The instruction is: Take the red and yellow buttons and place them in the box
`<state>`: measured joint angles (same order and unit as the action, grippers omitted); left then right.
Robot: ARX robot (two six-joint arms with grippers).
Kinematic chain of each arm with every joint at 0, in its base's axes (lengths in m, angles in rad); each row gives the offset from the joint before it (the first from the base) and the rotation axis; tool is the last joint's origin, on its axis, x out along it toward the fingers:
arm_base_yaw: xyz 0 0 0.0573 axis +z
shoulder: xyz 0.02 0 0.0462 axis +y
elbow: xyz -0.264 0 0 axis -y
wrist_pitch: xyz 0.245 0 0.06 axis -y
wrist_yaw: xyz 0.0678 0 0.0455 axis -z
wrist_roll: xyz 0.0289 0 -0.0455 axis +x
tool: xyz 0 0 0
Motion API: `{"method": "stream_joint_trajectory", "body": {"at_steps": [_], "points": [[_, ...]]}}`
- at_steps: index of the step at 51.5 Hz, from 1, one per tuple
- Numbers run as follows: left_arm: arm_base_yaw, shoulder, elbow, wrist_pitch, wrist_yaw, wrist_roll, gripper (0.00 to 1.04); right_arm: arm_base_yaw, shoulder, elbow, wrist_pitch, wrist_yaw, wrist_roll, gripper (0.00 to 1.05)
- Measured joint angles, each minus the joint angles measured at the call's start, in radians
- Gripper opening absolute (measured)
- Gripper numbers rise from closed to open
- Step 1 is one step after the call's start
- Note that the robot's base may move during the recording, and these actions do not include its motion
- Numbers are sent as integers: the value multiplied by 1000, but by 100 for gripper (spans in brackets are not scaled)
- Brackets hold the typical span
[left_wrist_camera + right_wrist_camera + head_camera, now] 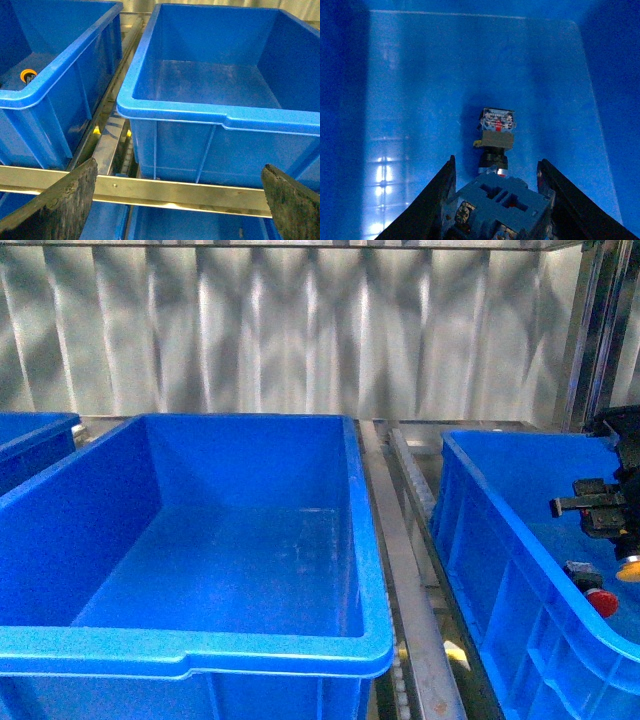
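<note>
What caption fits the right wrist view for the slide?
Right gripper closed inside a blue bin, jaws holding a switch block, another button beyond.

The box (pixel 200 540) is showing as smooth, glossy blue plastic, its floor throwing back pale reflections, and the bin to the right (pixel 500 540) is looking the same. The back wall (pixel 300 330) is gleaming like brushed sheet metal with wavy highlights. The rails (pixel 165 187) between the bins are shining as bare metal. The left gripper's fingers (pixel 60 205) are appearing dark, matt and rough-edged. The red-capped button (pixel 600 600) is looking like shiny plastic, though the view is too small to be sure.
</note>
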<state>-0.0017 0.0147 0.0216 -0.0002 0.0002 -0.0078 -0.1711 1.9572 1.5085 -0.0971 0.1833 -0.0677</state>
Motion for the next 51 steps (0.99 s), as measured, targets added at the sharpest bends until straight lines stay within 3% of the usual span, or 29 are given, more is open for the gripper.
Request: {"method": "stream_joint_trajectory", "body": {"at_steps": [16,24,34,51], "points": [[0,0,0,0,0,0,97,-8,66,45,-40,38,-2,42],[0,0,0,0,0,0,97,-18,70,30,-30,43,-1,71],[0,0,0,0,0,0,97,-24,61,-3,-13,3,10,99],[0,0,0,0,0,0,97,-72,-274,-256,103,-198,66,98]]}}
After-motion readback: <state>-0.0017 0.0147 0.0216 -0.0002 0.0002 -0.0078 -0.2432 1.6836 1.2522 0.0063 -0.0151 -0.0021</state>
